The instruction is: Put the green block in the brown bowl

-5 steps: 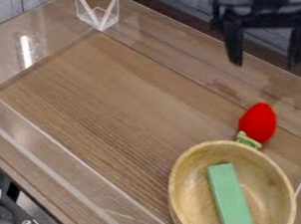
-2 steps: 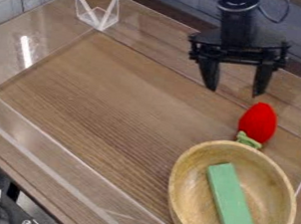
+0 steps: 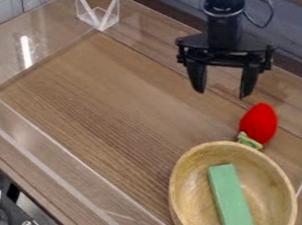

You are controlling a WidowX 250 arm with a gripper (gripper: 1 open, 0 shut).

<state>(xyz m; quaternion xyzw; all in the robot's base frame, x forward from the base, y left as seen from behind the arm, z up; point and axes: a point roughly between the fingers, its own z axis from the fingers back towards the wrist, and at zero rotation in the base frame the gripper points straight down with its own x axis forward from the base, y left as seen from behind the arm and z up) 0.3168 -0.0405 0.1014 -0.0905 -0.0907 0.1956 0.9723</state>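
1. The block point(image 3: 233, 205) lies flat inside the bowl point(image 3: 190, 167), long axis running from the far rim toward the near right rim. It rests on the bowl's floor and is fully within the rim.
2. The bowl sits at the near right of the table point(image 3: 101, 100). The block already lay there earlier, so the task still looks under way.
3. A red toy point(image 3: 258, 122) stands just beyond the bowl's far rim, touching or nearly touching it; you cannot tell which from this view.
4. The gripper point(image 3: 221, 86) hangs over bare table, beyond the toy and to its left, well apart from the bowl. It points steeply down.
5. Its jaws stand wide apart and carry nothing. No object lies between the fingers.
6. A clear-walled tray point(image 3: 41, 34) bounds the work area; its walls are near the gripper's far side.
7. Advice for the step in hand: verify alignment with the toy before you act further. The red toy still calls for a grasp.
8. If you retract, lift straight up first, then move away. Keep the open fingers from knocking the toy, since a nudge there could shift the bowl.
9. Do not descend over the bowl; contact with the rim could tip the block out.
10. Risk is low provided you keep the jaws clear of the bowl's far rim.
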